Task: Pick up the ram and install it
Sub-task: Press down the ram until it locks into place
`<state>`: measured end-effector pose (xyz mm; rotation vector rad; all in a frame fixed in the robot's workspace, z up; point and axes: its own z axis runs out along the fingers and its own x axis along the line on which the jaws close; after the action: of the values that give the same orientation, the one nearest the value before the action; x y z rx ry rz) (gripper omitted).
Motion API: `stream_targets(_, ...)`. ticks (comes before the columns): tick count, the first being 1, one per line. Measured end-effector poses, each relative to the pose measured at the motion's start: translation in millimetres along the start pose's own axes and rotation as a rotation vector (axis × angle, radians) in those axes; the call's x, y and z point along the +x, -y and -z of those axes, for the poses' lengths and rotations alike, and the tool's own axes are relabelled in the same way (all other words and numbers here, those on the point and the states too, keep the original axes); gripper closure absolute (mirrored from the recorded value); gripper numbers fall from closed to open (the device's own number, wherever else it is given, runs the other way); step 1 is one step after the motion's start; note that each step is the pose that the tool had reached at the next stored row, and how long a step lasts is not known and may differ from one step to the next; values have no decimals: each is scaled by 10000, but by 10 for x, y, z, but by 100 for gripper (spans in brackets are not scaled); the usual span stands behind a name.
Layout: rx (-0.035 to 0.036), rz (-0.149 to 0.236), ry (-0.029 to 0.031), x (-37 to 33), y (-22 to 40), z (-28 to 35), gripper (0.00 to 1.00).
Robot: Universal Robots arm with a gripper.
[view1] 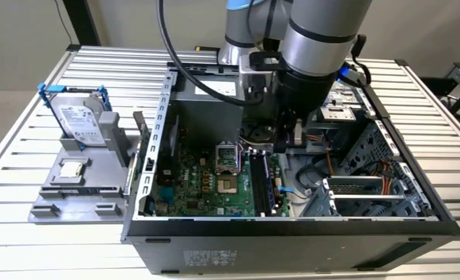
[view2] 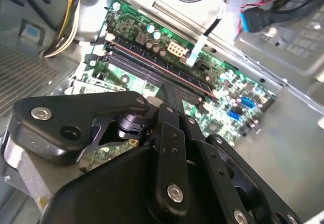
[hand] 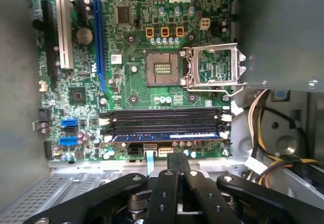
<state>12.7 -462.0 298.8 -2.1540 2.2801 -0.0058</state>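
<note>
The ram (hand: 167,137) is a long thin stick with a bluish edge and white labels. It stands on edge in the black memory slot (hand: 167,118) closest to my gripper; in the second wrist view the ram (view2: 147,59) runs as a thin line along the slots. My gripper (hand: 177,157) hangs just above that end of the green motherboard (hand: 131,89), fingers pressed together and shut, with nothing visible between them. In the exterior view the gripper (view1: 288,140) reaches down into the open computer case (view1: 292,224).
The open processor socket (hand: 164,69) with its raised metal frame (hand: 212,67) lies beyond the slots. Yellow and black cables (hand: 263,127) bundle beside the board. A silver hard drive in a blue frame (view1: 78,119) stands on a grey fixture (view1: 74,192) at the exterior view's left.
</note>
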Motion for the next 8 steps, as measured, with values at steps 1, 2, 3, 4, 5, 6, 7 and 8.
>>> stream_targets(1,-1,0,-2,0,0,43,100)
stream_targets(2,0,0,-3,0,1,59,100)
stream_targets(3,0,0,0,0,1,66,100)
stream_targets(4,0,0,0,0,1,75,100)
stream_targets(5,0,0,-1,0,1,83,100)
stream_targets(6,0,0,0,0,1,91,100)
stream_targets(7,0,0,-1,0,1,99,100)
stream_targets(8,0,0,1,0,1,107,100)
